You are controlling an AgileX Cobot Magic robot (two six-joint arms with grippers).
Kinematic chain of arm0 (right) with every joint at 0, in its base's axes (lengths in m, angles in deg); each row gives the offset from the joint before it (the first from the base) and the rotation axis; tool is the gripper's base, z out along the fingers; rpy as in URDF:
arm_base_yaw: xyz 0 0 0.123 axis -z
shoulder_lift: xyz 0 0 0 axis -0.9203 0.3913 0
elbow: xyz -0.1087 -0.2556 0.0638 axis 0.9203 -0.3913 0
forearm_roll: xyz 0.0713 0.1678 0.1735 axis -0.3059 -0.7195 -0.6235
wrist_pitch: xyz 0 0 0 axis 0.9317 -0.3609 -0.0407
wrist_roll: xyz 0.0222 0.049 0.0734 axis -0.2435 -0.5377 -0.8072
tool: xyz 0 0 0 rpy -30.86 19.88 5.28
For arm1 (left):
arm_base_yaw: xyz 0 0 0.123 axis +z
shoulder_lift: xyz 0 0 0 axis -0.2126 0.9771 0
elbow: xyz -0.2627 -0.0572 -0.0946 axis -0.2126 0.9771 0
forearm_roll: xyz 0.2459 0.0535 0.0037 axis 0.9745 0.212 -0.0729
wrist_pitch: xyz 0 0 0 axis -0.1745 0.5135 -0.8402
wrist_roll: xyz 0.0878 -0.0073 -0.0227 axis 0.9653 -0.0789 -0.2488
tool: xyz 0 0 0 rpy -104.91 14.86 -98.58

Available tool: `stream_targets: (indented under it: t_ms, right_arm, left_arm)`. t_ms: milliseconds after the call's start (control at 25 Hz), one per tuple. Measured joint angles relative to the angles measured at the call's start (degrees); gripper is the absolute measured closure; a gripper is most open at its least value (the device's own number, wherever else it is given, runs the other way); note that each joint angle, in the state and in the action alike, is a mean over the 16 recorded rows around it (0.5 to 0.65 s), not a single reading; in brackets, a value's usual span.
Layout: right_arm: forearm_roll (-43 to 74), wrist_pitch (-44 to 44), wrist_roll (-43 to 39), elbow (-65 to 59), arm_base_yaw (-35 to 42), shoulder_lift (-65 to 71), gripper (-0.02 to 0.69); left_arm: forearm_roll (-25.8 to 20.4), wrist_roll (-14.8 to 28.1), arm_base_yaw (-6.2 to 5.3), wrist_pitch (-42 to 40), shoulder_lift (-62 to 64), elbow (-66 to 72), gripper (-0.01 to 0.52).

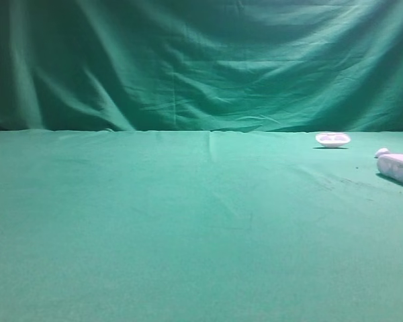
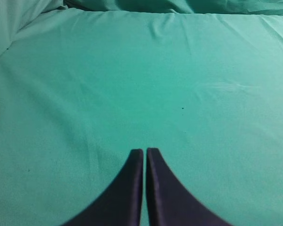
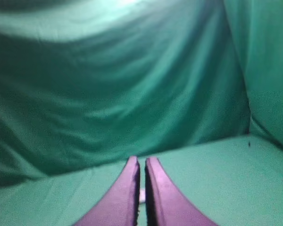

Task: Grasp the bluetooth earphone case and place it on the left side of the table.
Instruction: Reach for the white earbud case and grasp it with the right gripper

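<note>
Both grippers, left & right, sit pressed together w/ nothing held, so nothing's begun afaict: the bluetooth earphone case lies untouched at the back right of the table, pickup & carry left all remaining.

I am seeing the case lying at the back right of the high view, fully in the frame: white, smooth, rounded, oblong. It is resting on the table, which is spreading wide and flat under wrinkled green cloth.
</note>
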Motion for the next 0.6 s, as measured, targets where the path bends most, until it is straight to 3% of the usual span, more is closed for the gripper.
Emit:
stream_targets:
  t_ms: [200, 600]
  right_arm:
    - [-0.6, -4.5, -0.2, 7.2, 0.0, 5.2, 0.665]
    - [-0.9, -28.2, 1.3, 24.9, -0.1, 26.5, 0.665]
  left_arm:
    - [0.0, 0.0, 0.0, 0.0, 0.0, 0.0, 0.514]
    - [0.0, 0.0, 0.0, 0.0, 0.0, 0.0, 0.514]
